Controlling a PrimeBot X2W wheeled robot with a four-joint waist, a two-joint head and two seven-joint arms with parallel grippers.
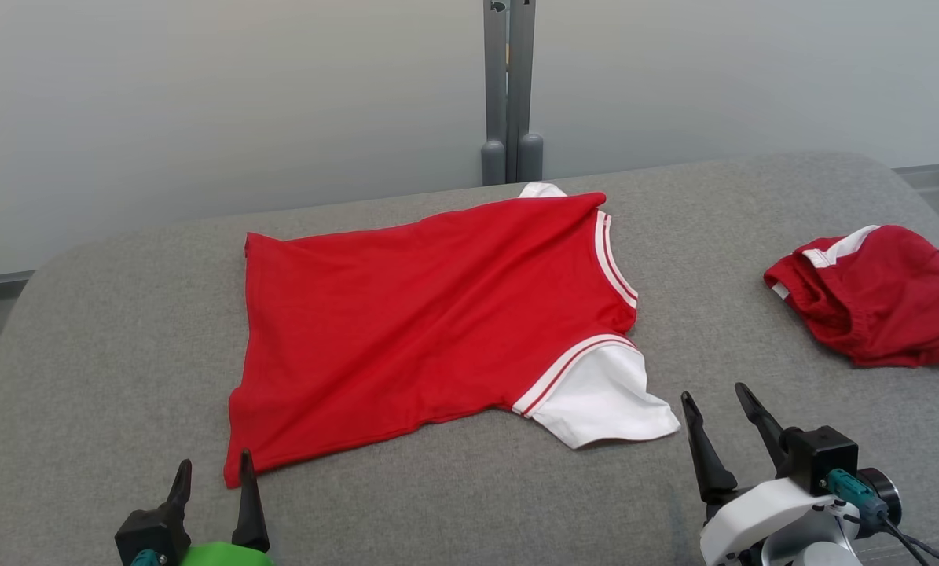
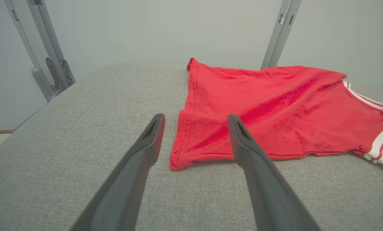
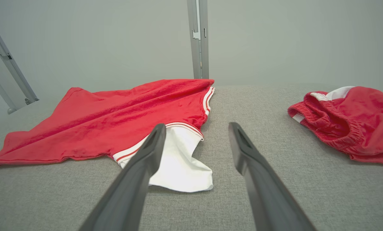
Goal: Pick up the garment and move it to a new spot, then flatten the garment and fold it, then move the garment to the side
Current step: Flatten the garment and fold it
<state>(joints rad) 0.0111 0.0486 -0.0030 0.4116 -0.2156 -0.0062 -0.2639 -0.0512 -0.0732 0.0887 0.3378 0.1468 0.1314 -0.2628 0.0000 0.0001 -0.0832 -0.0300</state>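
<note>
A red T-shirt with white sleeves lay spread across the middle of the grey padded surface, its hem towards the left and its striped neckline towards the right. The cloth was mostly flat, with a few long creases running across the body. The near white sleeve stuck out at the near right of the shirt, its cuff a little rumpled. A small piece of the far sleeve peeked out past the far edge.

The left claw sat at the near left, its two dark fingers spread wide with nothing between them. It was just beside the shirt's near left hem corner. In the left wrist view that corner lay in the gap between the fingers, but neither finger touched the cloth.

The right claw was at the near right, also spread wide and empty, just to the right of the near white sleeve and apart from it.

A bunched pair of red shorts with a white trim lay at the right edge of the surface, well apart from the shirt. A grey metal post stood behind the far edge against a pale wall.
</note>
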